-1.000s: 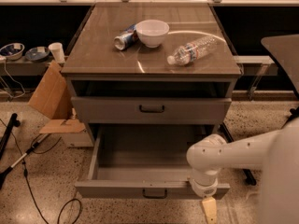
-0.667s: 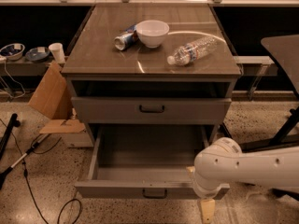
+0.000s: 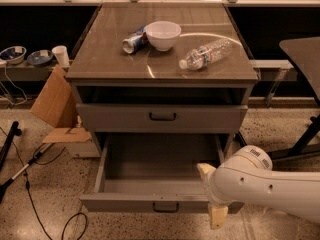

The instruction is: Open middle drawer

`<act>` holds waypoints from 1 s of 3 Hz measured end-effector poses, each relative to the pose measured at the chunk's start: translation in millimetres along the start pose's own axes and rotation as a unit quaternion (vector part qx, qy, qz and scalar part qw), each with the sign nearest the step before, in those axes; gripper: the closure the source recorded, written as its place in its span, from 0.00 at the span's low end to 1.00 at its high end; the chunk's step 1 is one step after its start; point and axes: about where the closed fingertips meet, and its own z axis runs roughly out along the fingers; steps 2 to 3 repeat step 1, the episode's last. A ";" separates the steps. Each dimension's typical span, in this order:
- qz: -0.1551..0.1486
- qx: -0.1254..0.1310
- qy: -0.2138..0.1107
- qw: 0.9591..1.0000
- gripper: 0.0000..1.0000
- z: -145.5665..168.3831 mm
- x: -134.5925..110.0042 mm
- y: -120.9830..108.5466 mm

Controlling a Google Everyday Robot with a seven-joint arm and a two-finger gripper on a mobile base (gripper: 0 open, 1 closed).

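Observation:
The middle drawer [image 3: 150, 159] is pulled far out of the grey cabinet and shows a plain grey inside. The small black handle [image 3: 165, 207] is centred on its front. Above it, the taller-fronted top drawer [image 3: 125, 118] with the larger handle is shut. The lowest drawer is hidden under the open one. My gripper [image 3: 212, 194] is at the right end of the open drawer's front. One cream fingertip [image 3: 204, 170] is inside the drawer and the other [image 3: 218, 217] is outside the front. The fingers stand well apart and hold nothing.
A white bowl [image 3: 162, 34], a can [image 3: 134, 41] lying on its side and a plastic bottle [image 3: 206, 54] lying flat are on the cabinet top. Cardboard [image 3: 54, 104] and cables [image 3: 30, 164] are on the floor at left. A dark table leg [image 3: 305, 139] stands at right.
My arm has swung lower and to the right in the view, and a second fingertip now shows inside the drawer. The middle drawer stays open as before.

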 end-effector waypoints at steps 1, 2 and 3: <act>0.000 -0.001 0.000 1.000 0.00 0.6 0.2 0.6; 0.000 -0.001 0.000 1.000 0.00 0.6 0.2 0.6; 0.000 -0.001 0.000 1.000 0.00 0.6 0.2 0.6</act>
